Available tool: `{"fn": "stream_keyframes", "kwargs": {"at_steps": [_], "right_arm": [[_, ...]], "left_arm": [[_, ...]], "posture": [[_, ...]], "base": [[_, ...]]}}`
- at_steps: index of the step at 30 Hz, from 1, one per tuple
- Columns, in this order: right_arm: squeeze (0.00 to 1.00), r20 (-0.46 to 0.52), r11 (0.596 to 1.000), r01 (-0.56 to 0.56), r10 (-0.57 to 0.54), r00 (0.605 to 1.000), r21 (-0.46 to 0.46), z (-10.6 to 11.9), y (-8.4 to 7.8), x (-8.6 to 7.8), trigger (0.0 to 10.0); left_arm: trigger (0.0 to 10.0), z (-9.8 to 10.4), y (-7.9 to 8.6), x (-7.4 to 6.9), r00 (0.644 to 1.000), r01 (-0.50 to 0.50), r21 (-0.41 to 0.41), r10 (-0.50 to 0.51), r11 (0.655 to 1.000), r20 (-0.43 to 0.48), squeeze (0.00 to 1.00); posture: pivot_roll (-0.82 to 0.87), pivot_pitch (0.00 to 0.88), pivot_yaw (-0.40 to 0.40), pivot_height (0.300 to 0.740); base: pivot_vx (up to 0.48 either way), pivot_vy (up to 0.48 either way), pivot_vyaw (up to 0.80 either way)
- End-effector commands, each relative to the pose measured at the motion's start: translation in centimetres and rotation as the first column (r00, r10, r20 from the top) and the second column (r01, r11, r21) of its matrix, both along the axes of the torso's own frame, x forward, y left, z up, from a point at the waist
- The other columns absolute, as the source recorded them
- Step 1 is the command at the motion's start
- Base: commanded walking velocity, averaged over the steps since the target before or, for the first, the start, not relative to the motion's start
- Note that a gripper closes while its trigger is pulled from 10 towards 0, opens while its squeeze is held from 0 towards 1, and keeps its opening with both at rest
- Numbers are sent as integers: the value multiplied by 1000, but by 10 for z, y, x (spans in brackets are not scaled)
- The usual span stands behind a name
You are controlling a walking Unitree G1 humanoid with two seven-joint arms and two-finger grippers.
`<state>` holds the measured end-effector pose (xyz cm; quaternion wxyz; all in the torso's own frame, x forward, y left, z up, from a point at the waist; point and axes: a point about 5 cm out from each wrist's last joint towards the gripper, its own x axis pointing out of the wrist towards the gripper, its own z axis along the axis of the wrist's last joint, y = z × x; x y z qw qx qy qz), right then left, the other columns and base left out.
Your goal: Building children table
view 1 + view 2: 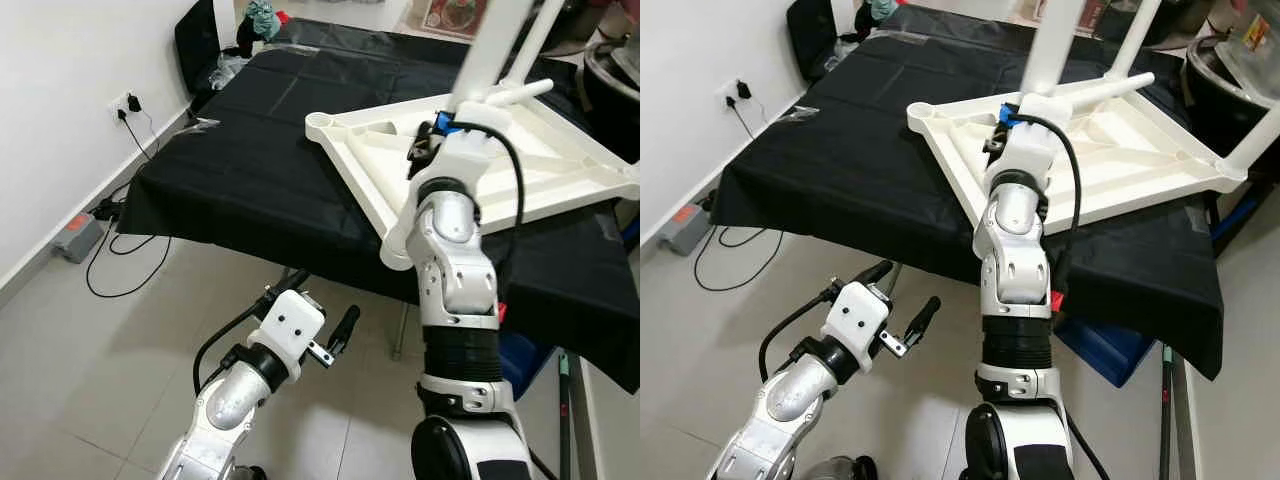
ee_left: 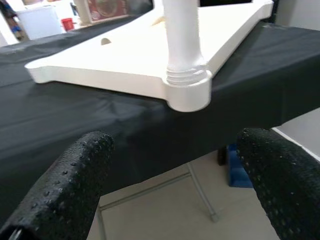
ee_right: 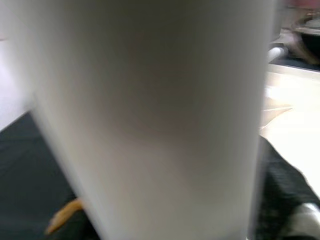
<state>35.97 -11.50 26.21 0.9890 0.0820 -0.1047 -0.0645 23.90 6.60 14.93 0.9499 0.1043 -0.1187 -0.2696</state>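
My right gripper (image 1: 1012, 128) clasps an upright white leg (image 1: 1048, 45) at twelve o'clock over the inverted white tabletop (image 1: 1140, 150), whose corner overhangs the black-draped table (image 1: 250, 170) edge; my left gripper (image 1: 902, 300) hangs open above bare floor (image 1: 90, 350) at seven o'clock.

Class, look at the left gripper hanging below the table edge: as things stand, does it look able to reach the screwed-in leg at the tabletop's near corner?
Probably yes. The left gripper, open, faces the leg with nothing between them.
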Motion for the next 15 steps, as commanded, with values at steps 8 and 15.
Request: {"fn": "stream_keyframes", "kwargs": {"at_steps": [8, 15], "right_arm": [[0, 65, 968, -245, 249, 966, -56, 17, -11, 4, 10000], [0, 85, 745, -651, 665, 742, -144, 37, -34, 13, 10000]], "left_arm": [[10000, -4, -1, 0, 1000, -4, 9, 4, 1000, -22, 0], [10000, -4, -1, 2, 1000, -9, 11, 9, 1000, -22, 0]], "posture": [[124, 188, -55, 740], [124, 191, -52, 740]], "base": [[0, 0, 0], [0, 0, 0]]}}
